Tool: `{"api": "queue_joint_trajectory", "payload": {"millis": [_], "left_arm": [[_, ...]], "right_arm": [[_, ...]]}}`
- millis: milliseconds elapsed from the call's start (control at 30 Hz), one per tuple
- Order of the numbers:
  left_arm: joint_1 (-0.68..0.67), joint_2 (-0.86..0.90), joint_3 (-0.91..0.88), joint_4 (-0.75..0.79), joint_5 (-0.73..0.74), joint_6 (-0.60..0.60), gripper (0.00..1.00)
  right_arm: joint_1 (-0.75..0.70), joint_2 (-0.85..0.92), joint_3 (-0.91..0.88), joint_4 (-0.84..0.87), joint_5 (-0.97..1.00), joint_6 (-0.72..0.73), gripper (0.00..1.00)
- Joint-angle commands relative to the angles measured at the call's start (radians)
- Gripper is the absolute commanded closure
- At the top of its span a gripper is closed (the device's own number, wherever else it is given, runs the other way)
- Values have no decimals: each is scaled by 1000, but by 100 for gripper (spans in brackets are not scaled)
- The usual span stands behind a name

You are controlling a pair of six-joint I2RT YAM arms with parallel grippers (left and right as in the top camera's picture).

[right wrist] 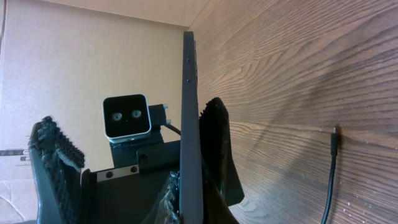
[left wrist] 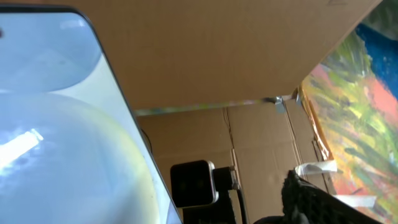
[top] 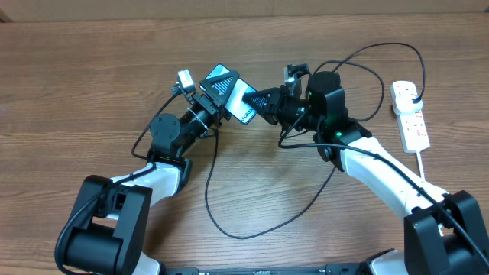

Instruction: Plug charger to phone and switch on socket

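Two arms in: I'm pinching the slick-looking, rigid phone point(right wrist: 191, 124) flatwise with right gripper point(top: 267, 103), left gripper point(top: 225, 95) gaping.

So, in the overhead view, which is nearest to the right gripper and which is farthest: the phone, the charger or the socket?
1. the phone, at the centre, gripped by the right gripper.
2. the charger, its cable looping around that gripper's side.
3. the socket, far off at the right edge.
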Motion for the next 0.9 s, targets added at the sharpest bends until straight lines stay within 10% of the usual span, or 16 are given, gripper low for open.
{"api": "queue_joint_trajectory", "payload": {"millis": [0,867], "left_arm": [[1,3,17,23,-11,-43,19],[1,3,17,31,-3,-129,75]], "right_arm": [[7,-16,10,1,34,0,96],[-37,-16,10,-2,160,103,96]]}}
